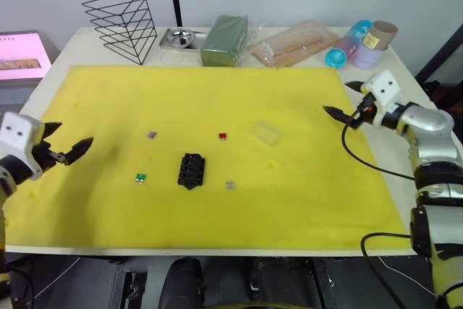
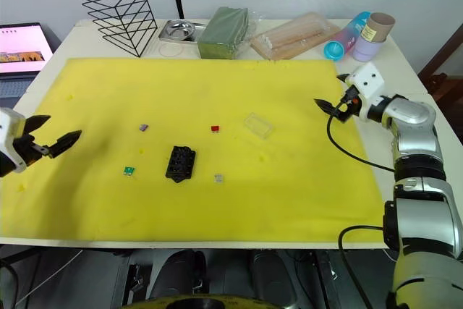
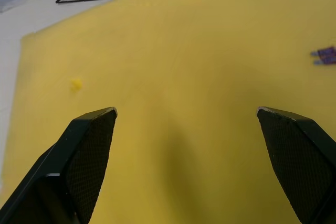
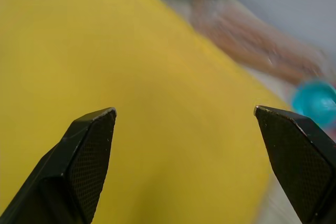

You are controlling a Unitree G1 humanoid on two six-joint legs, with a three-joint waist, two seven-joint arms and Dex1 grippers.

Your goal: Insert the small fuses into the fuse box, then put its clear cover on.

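Across the white bench (image 1: 72, 45) a yellow foam mat (image 1: 289, 193) is lying flat, covering most of the top. Near its middle the black fuse box (image 1: 192, 170) is sitting, with the fuses scattered around it and apart from it: the green fuse (image 1: 140, 177) toward the robot's left, the purple fuse (image 1: 152, 135) beyond that, the red fuse (image 1: 223, 136) farther back, and the pale grey fuse (image 1: 230, 185) just to the right. The clear cover (image 1: 265, 134) is resting on the mat, right of the red fuse.

The left tool (image 1: 71, 151) is hovering over the mat's left edge, its fingers spread wide and holding nothing. The right tool (image 1: 340, 105) is hanging over the right edge, equally wide and empty.

Along the back a black wire rack (image 1: 121, 23), a metal tray (image 1: 181, 38), a dark-green block (image 1: 225, 40), a clear packet of wooden sticks (image 1: 295, 44) and some tubes (image 1: 360, 43) are lining the pale wall. A lit screen (image 1: 23, 56) is glowing at the far left.
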